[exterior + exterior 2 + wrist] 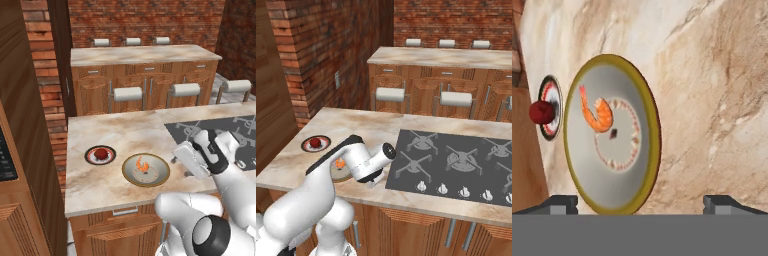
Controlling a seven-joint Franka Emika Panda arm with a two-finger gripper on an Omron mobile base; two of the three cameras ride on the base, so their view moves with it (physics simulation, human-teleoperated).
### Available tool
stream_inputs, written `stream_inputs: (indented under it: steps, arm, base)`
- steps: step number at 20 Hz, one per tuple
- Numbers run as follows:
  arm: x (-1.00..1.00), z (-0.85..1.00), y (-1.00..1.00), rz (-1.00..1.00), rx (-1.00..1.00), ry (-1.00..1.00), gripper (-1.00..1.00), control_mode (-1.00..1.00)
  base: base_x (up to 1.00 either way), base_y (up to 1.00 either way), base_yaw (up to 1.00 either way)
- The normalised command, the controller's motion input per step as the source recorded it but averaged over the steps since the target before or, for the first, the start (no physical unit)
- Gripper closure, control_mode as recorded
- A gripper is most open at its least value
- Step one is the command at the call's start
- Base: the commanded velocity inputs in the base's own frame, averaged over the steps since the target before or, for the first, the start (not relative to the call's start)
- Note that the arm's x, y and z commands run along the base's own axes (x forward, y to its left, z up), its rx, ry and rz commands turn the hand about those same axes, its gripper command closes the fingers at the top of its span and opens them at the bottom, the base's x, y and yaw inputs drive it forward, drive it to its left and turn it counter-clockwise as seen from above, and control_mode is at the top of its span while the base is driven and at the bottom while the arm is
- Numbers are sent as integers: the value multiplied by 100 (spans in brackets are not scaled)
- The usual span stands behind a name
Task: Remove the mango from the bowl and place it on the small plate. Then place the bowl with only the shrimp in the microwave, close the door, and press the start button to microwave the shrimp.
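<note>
From the left base view you get the whole layout: the mango [102,152] sits on the small plate [91,156], and just to its right, apart from it, the bowl [131,174] rests on the marble bench [110,135] with only the shrimp [143,164] inside. At that view's left edge you can see a slice of a dark appliance face set in the wood cabinet, too little to say more.

Your right base view hides most of the bowl behind the arm; only a sliver of rim and an orange speck of shrimp show. It does give you the cooktop [456,160] with its burners and row of knobs, set into the bench to the right of the bowl.

In the hand view you look at the bowl from close up, the plate and mango beyond its far rim. The claw [646,202] stands wide apart, holding nothing, one tip at each lower corner, with the bowl's near rim between them, closer to one tip.

You'll find no writing or brand anywhere legible.

The shrimp lies curled, off-centre in the bowl; in the hand view its paler tail points up and its body curves down.
</note>
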Motion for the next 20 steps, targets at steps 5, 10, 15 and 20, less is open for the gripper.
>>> stream_inputs:
  steps: [5,10,15,20]
  arm:
    - [18,-32,10,0,0,12,-100,-100]
    - [15,-22,7,0,0,3,-100,-100]
    - [11,-15,8,0,0,0,-100,-100]
    - [3,-9,16,0,1,0,-100,-100]
  base:
    - [0,0,0]
    - [0,0,0]
    - [0,0,0]
    - [0,0,0]
